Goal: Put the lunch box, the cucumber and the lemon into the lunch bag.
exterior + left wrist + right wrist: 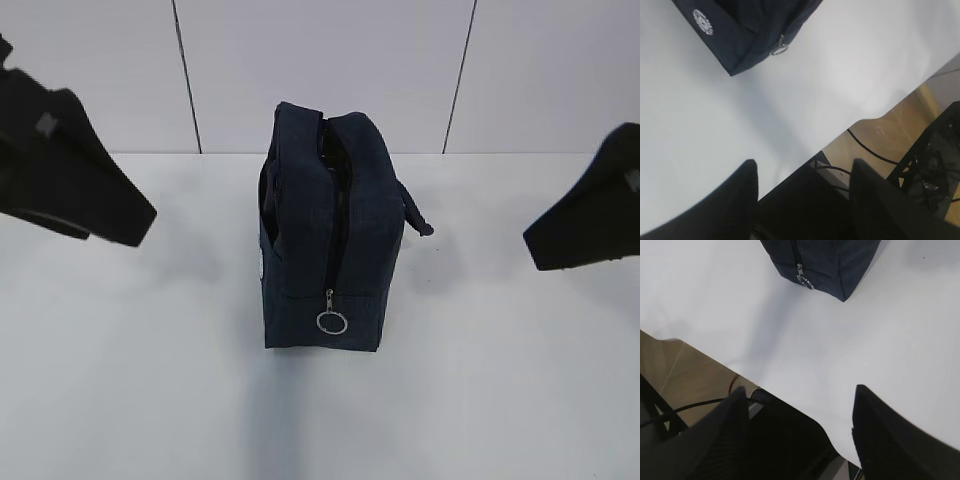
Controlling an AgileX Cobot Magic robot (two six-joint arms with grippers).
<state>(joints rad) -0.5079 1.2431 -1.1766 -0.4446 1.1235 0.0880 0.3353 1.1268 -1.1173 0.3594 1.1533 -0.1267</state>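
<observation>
Exterior view showed only part of each arm: the left tool point(75, 180) and the right tool point(590, 215) were dark shapes cut off by the picture edges, but their fingertips could be made out there. Both wrist views showed each tool's two fingers point(737, 200) spread wide apart with nothing between them, the right ones point(880, 435) likewise. One lunch bag point(328, 225) stood upright at the middle of the white worktop point(150, 380), well apart from both tools. Its zipper point(335, 220) gaped along the top, but the inside was too dark to see. One silver ring pull point(332, 322) hung at the near end, and a strap handle point(415, 215) stuck out on the right. A pale panelled wall point(320, 60) rose behind. Beyond the worktop edge, the wrist views showed a brownish floor point(900, 130) with black cables point(875, 152).
</observation>
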